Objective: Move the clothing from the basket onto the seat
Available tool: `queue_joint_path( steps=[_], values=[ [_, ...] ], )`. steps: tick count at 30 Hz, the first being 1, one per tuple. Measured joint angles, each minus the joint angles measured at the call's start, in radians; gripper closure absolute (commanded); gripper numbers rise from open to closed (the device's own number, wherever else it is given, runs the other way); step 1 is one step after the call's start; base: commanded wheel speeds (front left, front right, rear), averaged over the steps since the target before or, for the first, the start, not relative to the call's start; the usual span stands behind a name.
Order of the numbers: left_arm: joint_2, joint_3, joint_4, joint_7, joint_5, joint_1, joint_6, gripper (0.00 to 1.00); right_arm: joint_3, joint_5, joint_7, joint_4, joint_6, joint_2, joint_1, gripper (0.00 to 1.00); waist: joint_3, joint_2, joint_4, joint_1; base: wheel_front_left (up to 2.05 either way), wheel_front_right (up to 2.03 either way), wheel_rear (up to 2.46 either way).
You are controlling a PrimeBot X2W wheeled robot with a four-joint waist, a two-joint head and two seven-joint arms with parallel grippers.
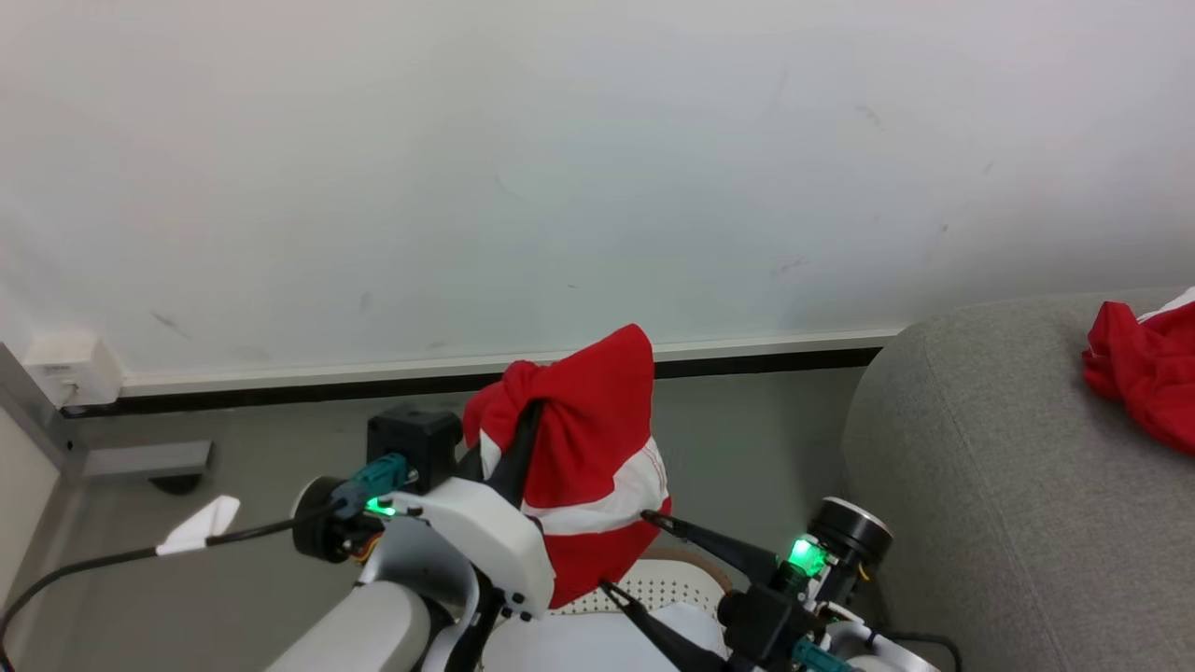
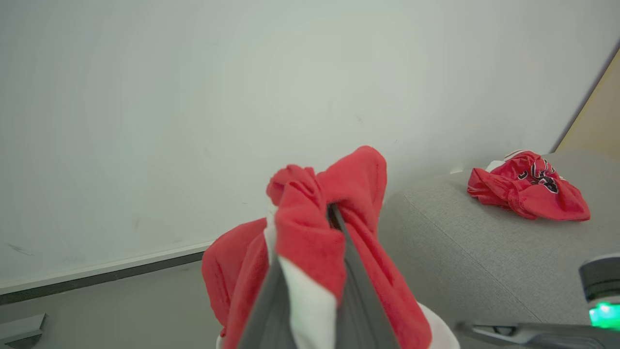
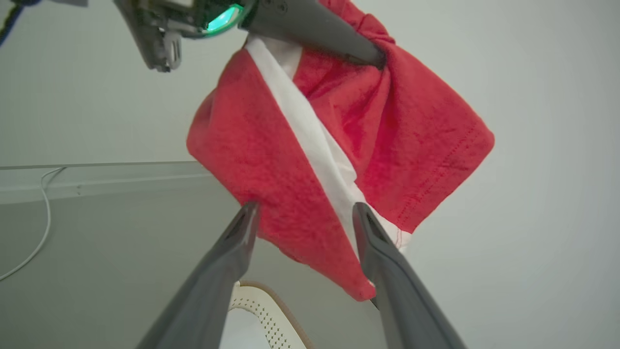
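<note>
Two soft bright red sports garments with white panels show: the hanging garment at the centre of the head view, the crumpled garment at its right edge. One cream perforated plastic basket sits at bottom centre, one large grey woven-fabric seat at right. Two dark-fingered grippers appear: left gripper centre, right gripper lower right.
</note>
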Motion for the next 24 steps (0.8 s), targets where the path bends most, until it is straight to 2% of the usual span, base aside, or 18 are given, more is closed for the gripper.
queue_joint_path(
  steps=[11,12,13,15,24],
  values=[
    [-0.040,-0.042,-0.005,0.029,0.000,-0.035,-0.025,1.00,0.072,0.007,-0.005,0.132,0.000,0.105,-0.107,0.00,0.012,0.0001,0.016,0.0001,0.00,0.00,0.00],
    [-0.045,-0.044,-0.007,0.029,-0.001,-0.037,-0.026,1.00,0.078,0.016,-0.005,0.147,0.000,0.109,-0.111,0.44,0.012,0.0000,0.018,0.0001,0.00,0.00,0.00],
    [-0.046,-0.046,-0.007,0.029,-0.001,-0.039,-0.027,1.00,0.078,0.030,-0.005,0.161,0.000,0.114,-0.112,0.71,0.013,0.0000,0.020,0.0000,0.00,0.00,0.00],
    [-0.050,-0.051,-0.007,0.032,-0.001,-0.047,-0.029,1.00,0.076,0.055,-0.004,0.181,0.000,0.120,-0.119,1.00,0.014,0.0000,0.025,0.0001,0.00,0.00,0.00],
    [-0.044,-0.054,-0.003,0.037,-0.001,-0.052,-0.028,1.00,0.055,0.097,-0.004,0.194,0.000,0.133,-0.134,1.00,0.020,0.0000,0.024,0.0000,0.00,0.00,0.00]
  ],
)
